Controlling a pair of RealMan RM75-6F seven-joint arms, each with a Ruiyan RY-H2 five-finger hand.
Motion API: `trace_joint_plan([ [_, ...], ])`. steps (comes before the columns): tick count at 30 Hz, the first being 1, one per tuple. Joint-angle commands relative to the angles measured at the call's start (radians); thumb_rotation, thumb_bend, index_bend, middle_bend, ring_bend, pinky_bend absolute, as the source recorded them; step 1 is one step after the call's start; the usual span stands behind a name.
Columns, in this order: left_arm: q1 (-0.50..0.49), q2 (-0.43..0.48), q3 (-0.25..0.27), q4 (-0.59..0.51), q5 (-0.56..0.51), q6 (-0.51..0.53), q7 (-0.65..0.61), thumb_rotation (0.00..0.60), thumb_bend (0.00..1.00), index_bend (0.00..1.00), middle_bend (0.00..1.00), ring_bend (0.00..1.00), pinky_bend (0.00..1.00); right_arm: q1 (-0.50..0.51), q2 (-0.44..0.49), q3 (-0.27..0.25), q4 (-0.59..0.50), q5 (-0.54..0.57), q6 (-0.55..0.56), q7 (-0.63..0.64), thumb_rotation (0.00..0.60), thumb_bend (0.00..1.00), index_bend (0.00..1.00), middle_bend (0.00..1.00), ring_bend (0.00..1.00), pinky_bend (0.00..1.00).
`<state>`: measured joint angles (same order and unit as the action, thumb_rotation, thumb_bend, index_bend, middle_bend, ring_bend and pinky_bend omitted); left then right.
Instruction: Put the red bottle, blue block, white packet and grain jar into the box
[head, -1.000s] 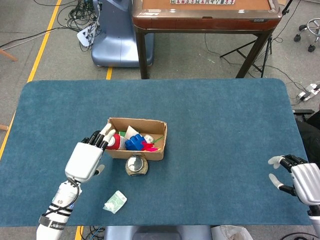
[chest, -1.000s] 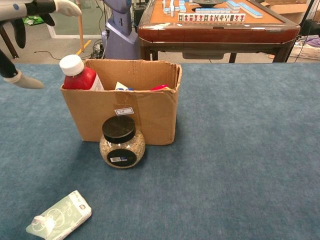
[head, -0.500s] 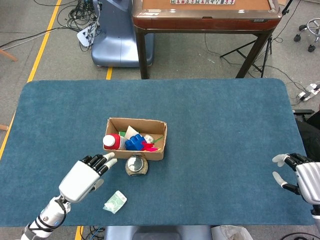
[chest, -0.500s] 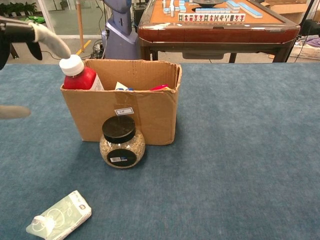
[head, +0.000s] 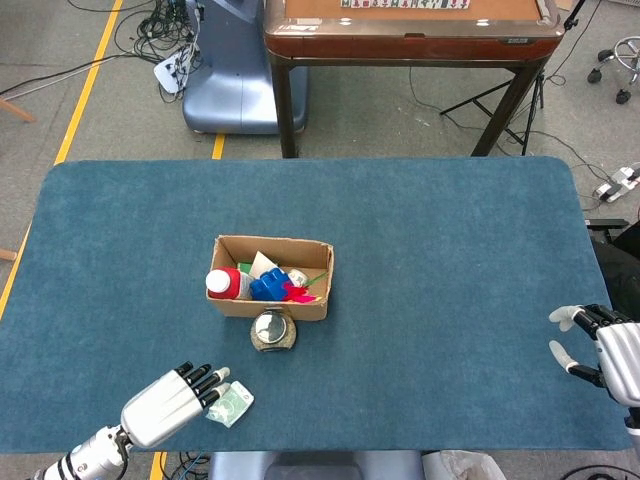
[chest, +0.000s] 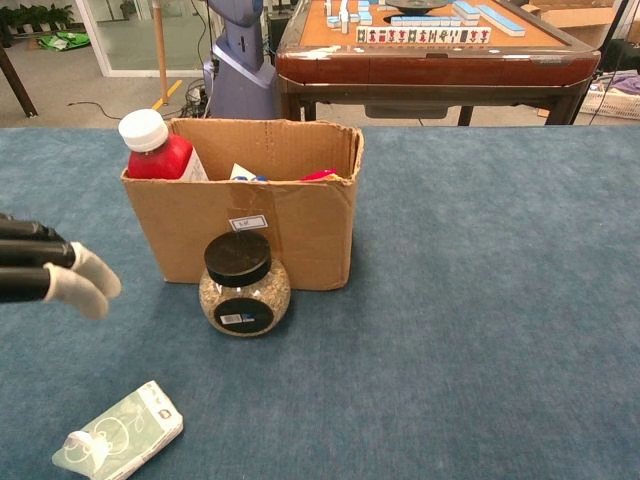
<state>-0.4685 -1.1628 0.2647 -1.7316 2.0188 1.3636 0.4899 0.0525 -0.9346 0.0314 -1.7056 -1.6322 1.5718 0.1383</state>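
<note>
While the packet (head: 231, 403) lies near the table's front edge, the empty, straight-fingered left hand (head: 170, 402) should close across its middle.

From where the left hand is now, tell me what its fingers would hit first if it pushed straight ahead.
Likely the grain jar: the left hand points its fingertips towards it from close by. The chest view suggests the hand is above the table, so it might pass over.

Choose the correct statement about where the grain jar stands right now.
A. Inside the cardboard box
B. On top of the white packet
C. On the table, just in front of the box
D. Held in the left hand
C: the grain jar stands on the blue table, against the front wall of the box, outside it.
</note>
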Motion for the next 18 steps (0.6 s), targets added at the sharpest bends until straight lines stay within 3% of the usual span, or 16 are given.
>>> trace_joint_plan([
  [1, -0.004, -0.002, 0.011, 0.007, 0.017, -0.046, 0.006, 0.6, 0.11, 0.32, 0.3, 0.34, 0.54, -0.001, 0.001, 0.001, 0.0, 0.0, 0.002, 0.002, 0.6, 0.29, 0.45, 0.53, 0.43, 0.58],
  [7, -0.016, -0.007, 0.011, 0.003, 0.009, -0.163, 0.057, 0.6, 0.11, 0.24, 0.24, 0.26, 0.42, -0.004, 0.005, 0.004, -0.001, 0.001, 0.01, 0.006, 0.6, 0.29, 0.45, 0.53, 0.43, 0.58],
  [18, -0.021, -0.056, -0.023, 0.016, -0.051, -0.275, 0.063, 0.6, 0.11, 0.21, 0.23, 0.25, 0.4, -0.016, 0.019, 0.009, -0.007, -0.005, 0.037, 0.018, 0.6, 0.29, 0.45, 0.53, 0.43, 0.58],
])
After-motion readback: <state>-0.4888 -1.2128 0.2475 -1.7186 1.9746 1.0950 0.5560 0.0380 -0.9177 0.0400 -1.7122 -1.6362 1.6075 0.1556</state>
